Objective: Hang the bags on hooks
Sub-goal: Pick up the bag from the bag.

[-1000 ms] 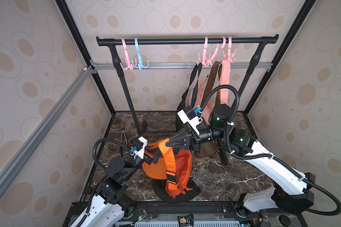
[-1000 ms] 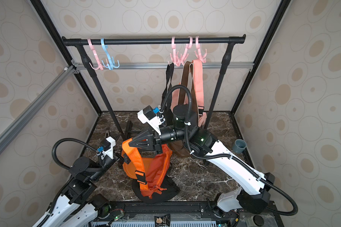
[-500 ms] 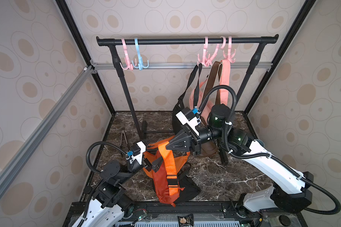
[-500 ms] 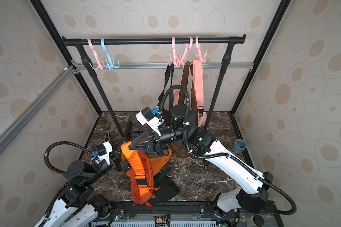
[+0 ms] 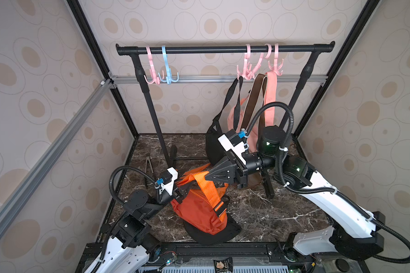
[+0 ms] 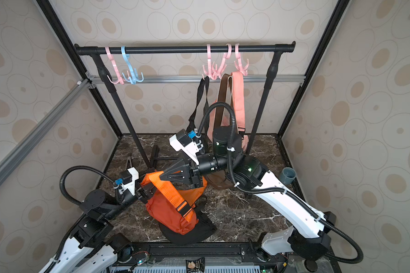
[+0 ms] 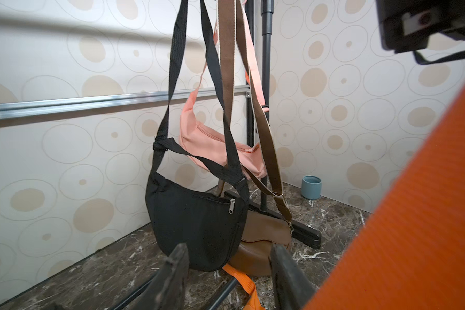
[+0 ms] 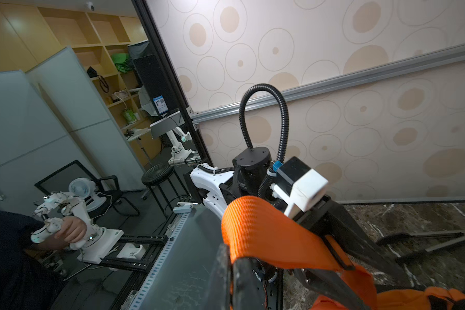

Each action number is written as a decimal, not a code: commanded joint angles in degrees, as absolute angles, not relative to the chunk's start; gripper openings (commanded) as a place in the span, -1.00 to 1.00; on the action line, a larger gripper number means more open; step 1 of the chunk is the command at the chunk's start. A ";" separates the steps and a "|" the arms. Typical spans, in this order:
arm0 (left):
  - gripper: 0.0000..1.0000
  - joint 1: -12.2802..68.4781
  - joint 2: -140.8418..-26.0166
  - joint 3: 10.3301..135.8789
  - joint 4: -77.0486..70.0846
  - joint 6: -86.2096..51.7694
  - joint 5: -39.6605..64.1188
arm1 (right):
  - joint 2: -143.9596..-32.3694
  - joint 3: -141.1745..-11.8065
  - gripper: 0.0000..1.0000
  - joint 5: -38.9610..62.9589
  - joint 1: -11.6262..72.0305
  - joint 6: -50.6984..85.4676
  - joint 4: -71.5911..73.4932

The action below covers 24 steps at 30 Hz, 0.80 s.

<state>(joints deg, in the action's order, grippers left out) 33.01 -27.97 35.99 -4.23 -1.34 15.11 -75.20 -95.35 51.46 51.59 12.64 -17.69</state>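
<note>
the orange fabric bag (image 5: 199,210) has sunk onto the marble floor (image 5: 265,212) since a second ago, its webbing strap (image 5: 205,186) still pinched in the closed right gripper (image 5: 207,176), while the left gripper (image 7: 227,271), jaws partly closed, now grips the bag too, so hanging remains ahead.

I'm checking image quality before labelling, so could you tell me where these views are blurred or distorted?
Left wrist view: the orange strap and fingers are soft, the black bag sharp. Right wrist view: wide-angle tilt, near strap slightly blurred. Both top views: sharp, evenly lit.
</note>
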 commanded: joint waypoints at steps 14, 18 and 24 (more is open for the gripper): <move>-1.00 33.02 -45.74 61.45 9.77 -1.13 15.78 | -66.15 -93.63 -0.41 26.28 38.75 12.04 -18.49; -1.00 33.13 -54.24 74.43 15.06 -3.63 14.56 | -64.94 -90.45 0.02 25.42 38.71 10.11 -15.51; -1.00 34.82 -63.39 88.67 21.16 -6.25 12.62 | -68.66 -90.00 0.28 34.93 38.85 8.63 -12.74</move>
